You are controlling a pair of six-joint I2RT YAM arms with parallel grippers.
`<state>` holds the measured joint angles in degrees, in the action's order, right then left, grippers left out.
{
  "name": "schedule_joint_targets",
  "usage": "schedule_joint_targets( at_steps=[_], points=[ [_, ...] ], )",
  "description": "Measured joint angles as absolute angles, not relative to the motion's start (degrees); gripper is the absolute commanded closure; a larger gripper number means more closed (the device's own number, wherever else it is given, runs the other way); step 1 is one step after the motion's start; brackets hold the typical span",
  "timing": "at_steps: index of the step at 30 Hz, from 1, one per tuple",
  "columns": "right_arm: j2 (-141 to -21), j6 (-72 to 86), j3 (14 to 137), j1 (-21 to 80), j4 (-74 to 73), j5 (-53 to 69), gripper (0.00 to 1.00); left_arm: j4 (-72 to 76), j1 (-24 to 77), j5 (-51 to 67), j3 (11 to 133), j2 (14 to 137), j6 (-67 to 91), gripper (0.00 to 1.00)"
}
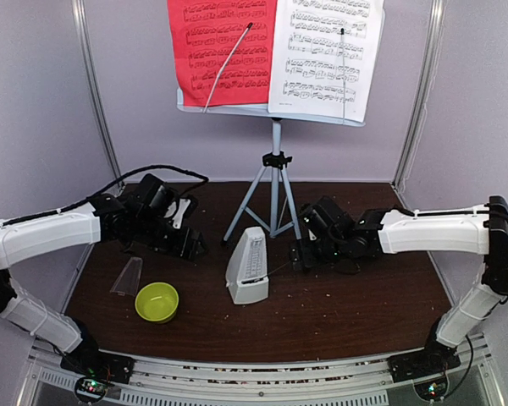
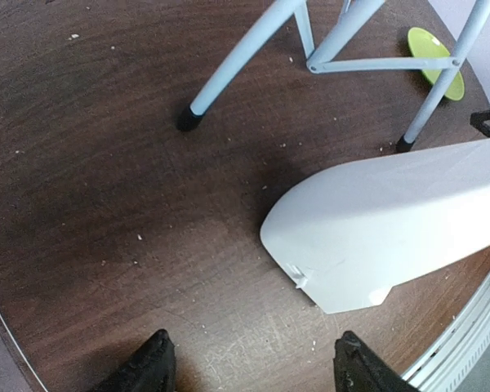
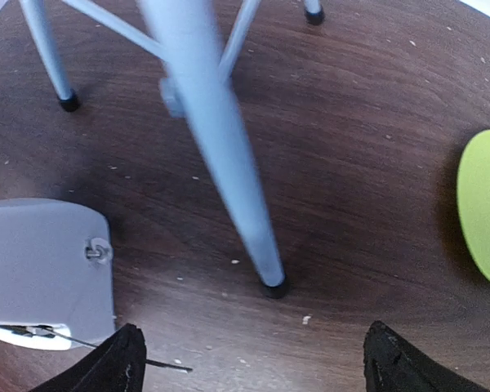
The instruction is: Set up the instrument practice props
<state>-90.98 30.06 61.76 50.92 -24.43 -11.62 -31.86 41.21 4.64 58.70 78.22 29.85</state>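
Brown table (image 1: 364, 313) carries the stand (image 1: 275, 182) at its far side, the red sheet (image 1: 223, 42) and white sheet (image 1: 326, 55) side by side on it. The metronome (image 1: 247, 269) stands before the tripod, its clear cover (image 1: 127, 277) apart to the left beside a green bowl (image 1: 157, 302). The left end effector (image 2: 249, 371) and right end effector (image 3: 257, 367) flank the metronome, both spread and empty.

The red sheet (image 1: 222, 42) and the white sheet (image 1: 326, 51) both carry black rows of printed music notes, and the stand (image 1: 276, 135) is pale grey-blue. The metronome (image 1: 247, 269) is white, while the bowl (image 1: 157, 302) and plate (image 3: 483, 208) are lime green. The counter (image 1: 364, 296) is dark brown wood grain flecked with pale specks, and the left end effector (image 2: 249, 367) and right end effector (image 3: 253, 359) are black.
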Motion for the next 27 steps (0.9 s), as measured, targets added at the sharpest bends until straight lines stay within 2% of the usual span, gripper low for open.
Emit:
schedule_joint_targets(
  at_steps=[4, 11, 17, 27],
  points=[
    [-87.22, 29.91, 58.72, 45.56, -26.72, -12.25, 0.04, -32.49, 37.32, 4.89, 58.11, 74.59, 29.82, 0.29],
    [-72.44, 28.93, 56.90, 31.62, -29.23, -9.41, 0.00, -34.79, 26.17, 5.34, 56.58, 67.90, 28.14, 0.29],
    [-70.26, 25.74, 64.55, 30.87, -29.74, -4.45, 0.00, -37.01, 21.47, 6.28, 56.90, 67.09, 25.12, 0.27],
    [-67.29, 22.81, 64.82, 25.17, -30.30, 1.72, 0.00, -40.56, 16.29, 7.35, 66.17, 67.57, 21.54, 0.23]
  ],
)
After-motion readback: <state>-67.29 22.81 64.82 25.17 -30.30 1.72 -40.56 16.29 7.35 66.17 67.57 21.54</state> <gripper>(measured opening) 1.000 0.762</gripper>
